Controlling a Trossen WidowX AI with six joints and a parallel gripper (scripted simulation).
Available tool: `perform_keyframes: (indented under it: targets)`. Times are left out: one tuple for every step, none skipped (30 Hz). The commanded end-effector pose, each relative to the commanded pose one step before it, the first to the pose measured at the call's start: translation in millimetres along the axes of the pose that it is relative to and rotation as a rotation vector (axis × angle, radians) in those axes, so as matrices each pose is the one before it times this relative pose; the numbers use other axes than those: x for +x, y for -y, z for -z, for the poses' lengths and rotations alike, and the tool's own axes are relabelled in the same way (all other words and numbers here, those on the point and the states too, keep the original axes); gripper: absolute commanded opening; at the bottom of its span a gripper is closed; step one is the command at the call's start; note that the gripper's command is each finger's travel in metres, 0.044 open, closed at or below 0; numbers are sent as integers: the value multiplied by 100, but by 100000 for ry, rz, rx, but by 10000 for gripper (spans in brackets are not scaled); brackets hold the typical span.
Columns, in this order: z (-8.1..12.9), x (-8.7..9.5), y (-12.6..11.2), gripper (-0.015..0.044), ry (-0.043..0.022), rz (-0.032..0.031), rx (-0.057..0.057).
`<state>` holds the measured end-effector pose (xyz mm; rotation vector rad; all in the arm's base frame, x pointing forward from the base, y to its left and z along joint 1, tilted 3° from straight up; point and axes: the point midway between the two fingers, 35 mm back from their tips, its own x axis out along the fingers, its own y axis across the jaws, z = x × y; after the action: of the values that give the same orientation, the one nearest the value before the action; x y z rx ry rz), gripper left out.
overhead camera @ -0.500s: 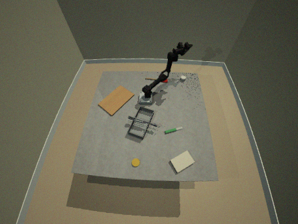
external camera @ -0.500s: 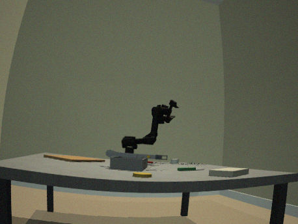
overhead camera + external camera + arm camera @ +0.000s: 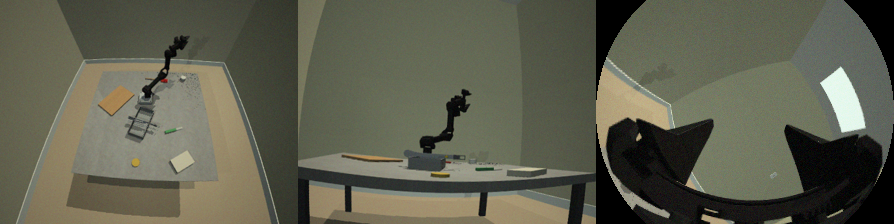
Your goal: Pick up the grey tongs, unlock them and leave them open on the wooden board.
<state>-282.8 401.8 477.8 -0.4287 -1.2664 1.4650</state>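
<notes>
The grey tongs (image 3: 142,122) lie across the dark roasting tin (image 3: 133,133) in the middle of the table. In the exterior view the tin (image 3: 425,163) shows as a grey box, and I can make out the tongs there. The wooden board (image 3: 116,99) (image 3: 372,158) lies flat to the left of the tin. My gripper (image 3: 185,39) (image 3: 467,99) (image 3: 749,125) is open and empty. It is raised high above the far side of the table, behind the arm's base, far from the tongs, and faces the room's walls.
A green marker (image 3: 173,130) (image 3: 487,168) lies right of the tin. A yellow disc (image 3: 135,162) (image 3: 440,174) and a cream block (image 3: 182,161) (image 3: 526,171) lie near the front edge. A red item (image 3: 164,80), a thin stick and a small white cup (image 3: 183,78) lie behind the base.
</notes>
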Motion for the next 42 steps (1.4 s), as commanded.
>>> perform_keyframes:
  targets:
    - [-2037,-2544,6825,440,5635,15840,-5070]
    - [-397,-337,1540,440,1268,4046,-822]
    - [-383,-298,1491,440,1298,3869,-1424]
    - [-424,-301,1642,440,1191,4070,-1699]
    - [-384,-340,1653,440,862,3993,-1787]
    - [-270,-267,1728,440,865,4207,-1489]
    - [-201,-229,1638,440,671,3985,-1400]
    - [-148,-208,1625,440,558,3936,-1417]
    - [-125,-183,1610,440,372,4003,-1772]
    - [135,-233,1632,440,-945,4700,838]
    - [-57,-113,1338,440,244,3338,-1142]
    - [112,-168,1641,440,61,3993,-1449]
    - [-73,-234,1008,440,1277,1805,-199]
    - [5,-78,711,440,329,1937,-168]
    - [13,-88,829,440,358,2263,-208]
    - [49,-43,986,440,-55,2382,-691]
    - [115,-30,1069,440,-236,2635,-1020]
    - [187,-50,1244,440,-587,3010,-925]
    - [-3,-137,948,440,555,2669,1329]
    - [38,-5,540,440,-4,1412,-435]
    - [99,-8,659,440,-309,1698,-551]
    - [138,-7,831,440,-428,2140,-696]
    - [150,-17,878,440,-532,2165,-1017]
    - [233,27,1182,440,-610,2955,-1419]
    - [367,19,1291,440,-956,3027,-2024]
    - [402,47,1403,440,-1009,3496,-1993]
    - [621,-54,1641,440,-1173,4766,-149]
    - [435,63,1168,440,-1233,2878,-1074]
    - [332,56,1036,440,-639,2608,-1905]
    - [428,86,1194,440,-1145,3034,-1380]
    - [468,104,1255,440,-1270,3131,-1467]
    - [650,120,1367,440,-1876,3236,-1817]
    - [728,102,1256,440,-1362,2697,557]
    - [392,75,690,440,-508,1096,-866]
    - [257,70,505,440,-696,1286,-661]
    - [344,85,641,440,-947,1638,-738]
    - [372,95,697,440,-909,1526,-989]
    - [551,136,913,440,-1514,2069,-490]
    - [616,162,991,440,-1705,2489,-1407]
    - [992,212,1424,440,-2529,3338,-654]
    - [1157,220,1367,440,-3214,2705,1054]
    - [519,147,714,440,-1460,1809,-1057]
